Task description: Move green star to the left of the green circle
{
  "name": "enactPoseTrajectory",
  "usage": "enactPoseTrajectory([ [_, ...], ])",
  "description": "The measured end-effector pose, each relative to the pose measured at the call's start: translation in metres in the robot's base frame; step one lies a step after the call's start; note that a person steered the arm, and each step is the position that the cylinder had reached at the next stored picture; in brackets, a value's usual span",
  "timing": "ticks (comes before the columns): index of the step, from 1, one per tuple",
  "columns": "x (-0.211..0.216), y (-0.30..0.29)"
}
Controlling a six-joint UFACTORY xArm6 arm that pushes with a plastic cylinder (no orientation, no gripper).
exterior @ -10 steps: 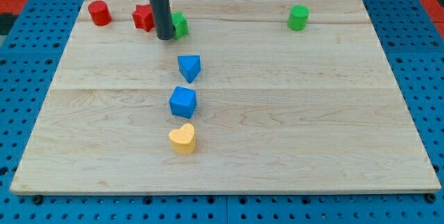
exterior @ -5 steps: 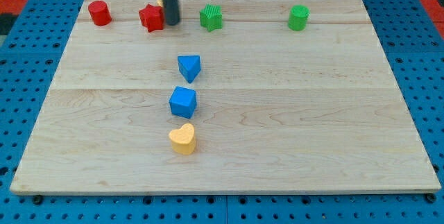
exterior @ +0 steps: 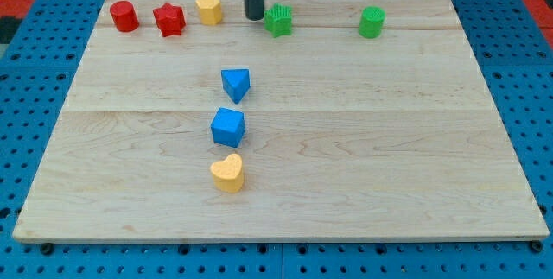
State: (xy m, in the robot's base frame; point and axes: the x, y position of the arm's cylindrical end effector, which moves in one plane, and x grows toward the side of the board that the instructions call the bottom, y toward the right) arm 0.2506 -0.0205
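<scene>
Eight blocks on the wooden board (exterior: 432, 141); landmark = green circle (exterior: 371, 22), near the board's top edge, view's right.

L to R, all placed vs. green circle:
- red cylinder (exterior: 123, 16): far left of it, same top row.
- red star (exterior: 169, 20): far left, just right of the red cyl.
- yellow block (exterior: 208, 9): well left, shape unclear, maybe hexagonal.
- my tip (exterior: 254, 16): left of the circle, same row, sat just beside the green star's left side; contact too close to call.
- green star (exterior: 278, 21): left of the circle, same row, but well apart from it w/ bare board between.
- blue block w/ pointed bottom (exterior: 235, 84), blue cube (exterior: 228, 127), yellow heart (exterior: 227, 173): a column well below and left of the circle.

No jaws on this rig, rod only, so nothing to open or close.

Progress, my read: star was already on the correct side and about level w/ the circle. What's left = closing the gap w/ a rightward push, stopping short of bumping the circle. Tip was on the correct side for that.

Orientation: star looked compact, no clear long axis; points too small to tell which way they faced.
</scene>
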Motion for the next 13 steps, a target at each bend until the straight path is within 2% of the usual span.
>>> enactPoseTrajectory([
  [3,0.029,-0.019],
  [4,0.029,0.034],
  [5,0.028,0.044],
  [6,0.031,-0.059],
  [7,-0.003,-0.040],
  [8,-0.039,0.010],
  [10,-0.030,0.014],
  [13,-0.032,0.082],
])
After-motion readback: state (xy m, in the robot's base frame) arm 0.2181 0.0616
